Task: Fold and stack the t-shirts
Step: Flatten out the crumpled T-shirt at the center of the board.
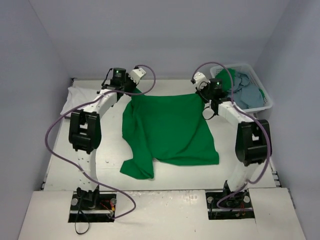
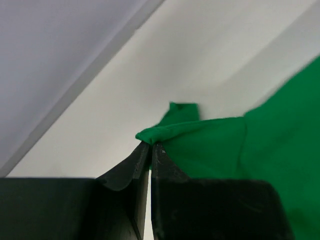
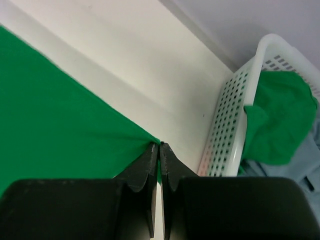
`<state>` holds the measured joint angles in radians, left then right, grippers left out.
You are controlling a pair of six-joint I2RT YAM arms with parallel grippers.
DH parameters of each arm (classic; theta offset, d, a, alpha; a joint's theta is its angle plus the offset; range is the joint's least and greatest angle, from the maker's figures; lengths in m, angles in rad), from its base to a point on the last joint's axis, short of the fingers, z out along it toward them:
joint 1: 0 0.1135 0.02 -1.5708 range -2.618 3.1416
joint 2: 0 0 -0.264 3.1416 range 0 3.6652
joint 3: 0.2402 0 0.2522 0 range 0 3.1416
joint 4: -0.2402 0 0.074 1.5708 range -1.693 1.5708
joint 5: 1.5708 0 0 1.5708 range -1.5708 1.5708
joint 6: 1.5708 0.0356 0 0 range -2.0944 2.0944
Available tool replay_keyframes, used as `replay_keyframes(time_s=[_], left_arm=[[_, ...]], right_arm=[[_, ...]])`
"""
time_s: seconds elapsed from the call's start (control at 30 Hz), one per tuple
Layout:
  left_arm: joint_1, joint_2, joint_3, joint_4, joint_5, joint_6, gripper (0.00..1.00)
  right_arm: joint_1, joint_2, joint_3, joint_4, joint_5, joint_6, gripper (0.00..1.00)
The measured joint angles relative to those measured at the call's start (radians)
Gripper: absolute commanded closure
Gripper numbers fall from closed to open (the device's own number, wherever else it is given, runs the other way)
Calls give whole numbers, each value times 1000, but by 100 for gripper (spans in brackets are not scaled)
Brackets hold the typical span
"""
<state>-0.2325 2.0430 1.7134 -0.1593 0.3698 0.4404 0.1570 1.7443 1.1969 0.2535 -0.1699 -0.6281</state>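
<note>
Firmly shut, the left claw (image 2: pixel 151 145) pinches the far-left corner of the green shirt (image 1: pixel 170 130), with a small fold of cloth bunched at its black fingertips. The right claw (image 3: pixel 159 145) is likewise closed, on the shirt's far-right corner, where the hem is taut at its tips. Between the two claws the shirt's far edge runs nearly straight. The rest lies spread across the middle of the table (image 1: pixel 100 165), mostly smooth, with the near-left part rumpled and folded into a loose flap. The cloth is matte and bright green.

The table is white, smooth and flat. Pale grey walls (image 1: pixel 160 35) close it in on the left, far and right sides.

Just right of the right claw sits one basket (image 3: pixel 227 125) of white plastic, with a rounded rim and rows of small slots. Inside lie a second green cloth (image 3: pixel 280 120) and a blue-grey cloth (image 1: pixel 247 92), both crumpled. One white cloth (image 1: pixel 75 97), soft and creased, rests at the table's far-left corner.

The left arm (image 1: pixel 85 131) and right arm (image 1: pixel 252 141) are white with black joints, and each trails one purple cable (image 1: pixel 47 136).
</note>
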Motion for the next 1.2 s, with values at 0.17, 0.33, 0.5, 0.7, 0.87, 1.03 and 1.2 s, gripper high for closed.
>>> replay_keyframes(time_s=[0.17, 0.33, 0.5, 0.7, 0.87, 1.03, 1.2], left_arm=[[-2, 133, 63, 180, -198, 26, 100], [-13, 237, 238, 275, -354, 49, 49], [-18, 264, 364, 255, -446, 32, 19], [-27, 122, 189, 202, -444, 8, 19], [-47, -116, -65, 103, -368, -42, 22], [-60, -378, -272, 39, -241, -90, 36], [-61, -453, -378, 19, -163, -116, 72]], right_arm=[[2, 182, 122, 98, 114, 46, 100], [18, 317, 266, 139, 294, 85, 77], [41, 361, 283, 147, 446, 86, 67], [51, 237, 139, 108, 479, 93, 71], [67, 11, 34, -13, 388, 116, 83], [116, -167, 10, -179, 234, 123, 98], [166, -184, -47, -354, 55, 124, 100]])
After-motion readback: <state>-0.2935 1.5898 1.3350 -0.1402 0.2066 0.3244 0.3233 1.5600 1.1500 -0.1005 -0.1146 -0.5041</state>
